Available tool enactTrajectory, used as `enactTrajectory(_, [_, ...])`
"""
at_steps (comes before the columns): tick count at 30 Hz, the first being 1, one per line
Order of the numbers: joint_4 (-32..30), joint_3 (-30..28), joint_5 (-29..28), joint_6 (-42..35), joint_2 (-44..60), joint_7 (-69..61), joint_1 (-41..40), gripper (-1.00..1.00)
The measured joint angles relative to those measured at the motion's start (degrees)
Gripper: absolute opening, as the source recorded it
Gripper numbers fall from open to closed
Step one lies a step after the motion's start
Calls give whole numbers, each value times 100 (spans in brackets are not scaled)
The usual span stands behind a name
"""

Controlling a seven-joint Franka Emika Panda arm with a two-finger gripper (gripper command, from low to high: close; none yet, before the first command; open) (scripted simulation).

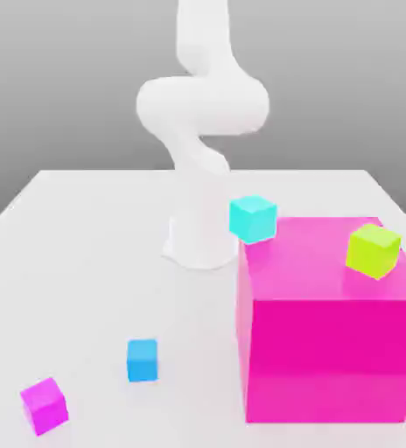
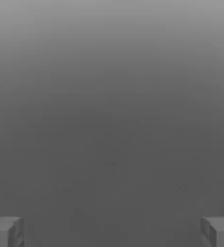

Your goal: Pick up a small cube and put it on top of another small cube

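Observation:
The small magenta-pink cube lies on the white table near the front corner at the exterior view's left. The small lime-green cube rests tilted on top of the huge magenta cube at the exterior view's right. In the hand view my gripper is open, its two grey fingertips far apart with nothing between them, facing plain grey background. The white arm rises from its base at the table's middle and leaves the picture at the top.
A small blue cube sits on the table a little to the right of the magenta-pink one. A small cyan-turquoise cube sits at the huge cube's back left corner, beside the arm's base.

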Motion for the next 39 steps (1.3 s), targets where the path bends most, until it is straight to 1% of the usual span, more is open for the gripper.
enactTrajectory(17, [-357,-568,152,1318,3565,1279,-947,0])
enactTrajectory(27, [-546,-813,589,2093,5660,1756,-1482,0])
enactTrajectory(31, [-411,-636,843,2675,6492,1626,-1669,0])
enactTrajectory(32, [-371,-576,893,2823,6683,1589,-1720,-100])
enactTrajectory(39, [-363,-559,895,2857,6723,1590,-1736,-100])
